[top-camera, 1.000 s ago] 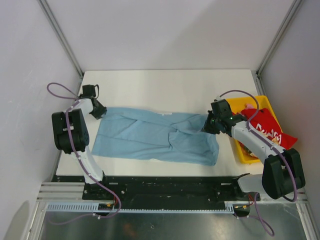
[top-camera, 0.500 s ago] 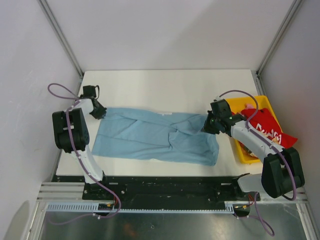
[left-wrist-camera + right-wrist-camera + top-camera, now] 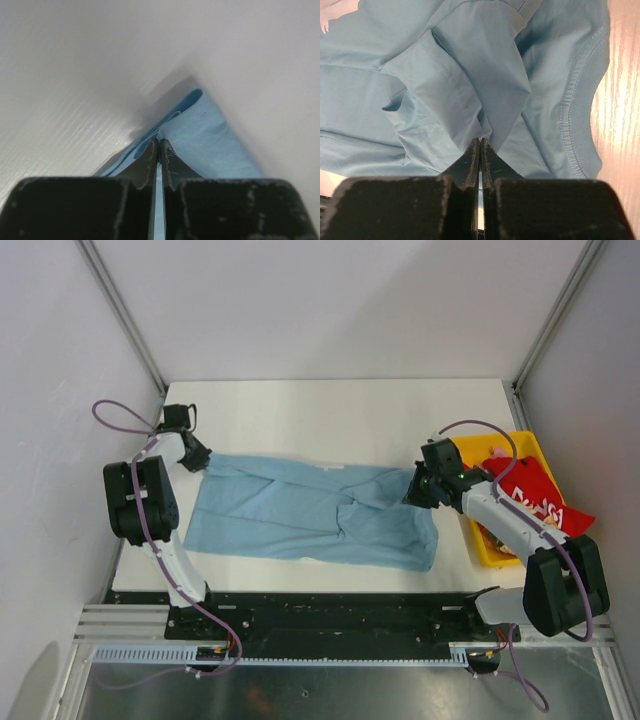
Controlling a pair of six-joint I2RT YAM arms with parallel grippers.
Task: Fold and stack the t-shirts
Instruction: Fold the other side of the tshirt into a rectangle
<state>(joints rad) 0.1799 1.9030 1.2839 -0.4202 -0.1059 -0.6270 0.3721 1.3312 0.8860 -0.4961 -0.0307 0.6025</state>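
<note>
1. Across the middle of the overhead frame, seeing the light blue t-shirt (image 3: pixel 300 510) lying rumpled and stretched lengthwise on the white table (image 3: pixel 330 410), reaching from left of centre to right of centre.
2. At the shirt's upper-left corner, pinching the cloth with the left gripper (image 3: pixel 200 462). Pressing the fingers almost together in the left wrist view, trapping a thin strip of blue fabric between them, with a stitched hem (image 3: pixel 192 120) showing just beyond the tips.
3. At the shirt's right end, clamping a raised fold with the right gripper (image 3: pixel 413 492). Pressing the fingers tight together on that fold, with the ribbed collar (image 3: pixel 580 115) curving down the right side of the right wrist view.
4. Toward the right edge of the overhead frame, seeing the red t-shirt (image 3: pixel 535 502) with white lettering draping over the yellow bin (image 3: pixel 484 545), just beside the right arm and next to the table's right edge.
</note>
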